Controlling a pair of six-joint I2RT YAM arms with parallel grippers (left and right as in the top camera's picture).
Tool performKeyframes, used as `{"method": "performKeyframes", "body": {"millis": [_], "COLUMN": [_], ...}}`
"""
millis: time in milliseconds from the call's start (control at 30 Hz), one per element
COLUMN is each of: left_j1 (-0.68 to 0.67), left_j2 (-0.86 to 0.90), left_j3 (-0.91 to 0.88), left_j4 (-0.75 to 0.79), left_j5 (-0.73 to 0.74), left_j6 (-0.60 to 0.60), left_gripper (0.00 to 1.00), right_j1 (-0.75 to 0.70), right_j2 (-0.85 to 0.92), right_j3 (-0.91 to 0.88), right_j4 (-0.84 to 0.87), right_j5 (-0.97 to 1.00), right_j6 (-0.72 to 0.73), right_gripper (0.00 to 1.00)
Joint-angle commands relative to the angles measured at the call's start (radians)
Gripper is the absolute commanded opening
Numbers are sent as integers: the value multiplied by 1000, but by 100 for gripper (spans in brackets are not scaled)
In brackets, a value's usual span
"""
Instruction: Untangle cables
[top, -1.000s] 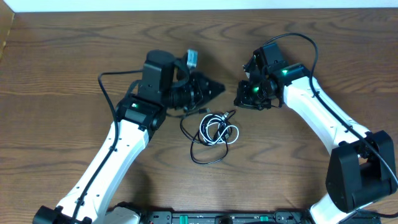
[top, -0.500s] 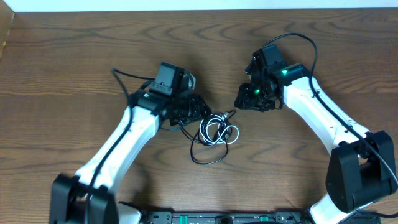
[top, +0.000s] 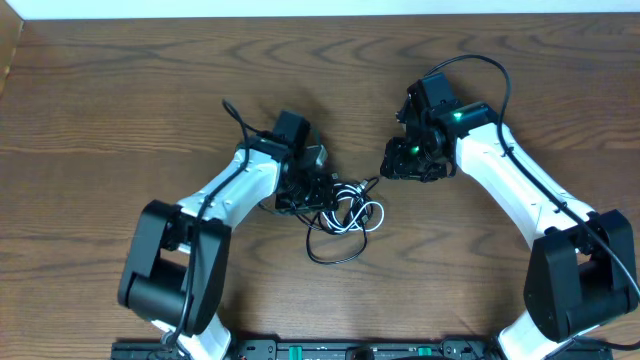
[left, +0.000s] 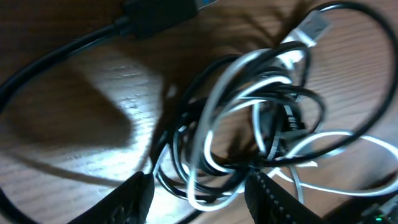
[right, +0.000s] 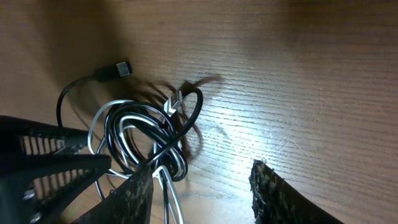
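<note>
no text, label, brand, number or sign can be read in any of the three views. the cables (top: 348, 212), one black and one white, show plain sheaths, and no marking can be made out on their small plug ends. a blue patch (left: 206, 3) at the upper edge of the left wrist view is cropped and too blurred to read.
</note>
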Motion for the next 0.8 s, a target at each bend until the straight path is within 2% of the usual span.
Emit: {"method": "performKeyframes", "body": {"millis": [0, 367, 533, 667, 767], "left_j1": [3, -53, -98, -104, -104], "left_j2": [34, 69, 78, 79, 79], "left_j3": [7, 7, 7, 7, 7], "left_j4": [1, 130, 138, 137, 138], "left_j5": [-47, -57, -125, -175, -189], "left_j6": [50, 50, 43, -13, -37], "left_gripper": [52, 50, 44, 39, 31], "right_j1": [-6, -5, -5, -5, -5], "right_j2": [2, 2, 2, 2, 2], "right_j3": [-2, -2, -2, -2, -2], "right_j4": [-4, -4, -3, 0, 8], "right_j5": [8, 8, 4, -12, -43], "right_j6": [-15, -15, -15, -16, -25], "right_gripper": [47, 48, 48, 48, 48]}}
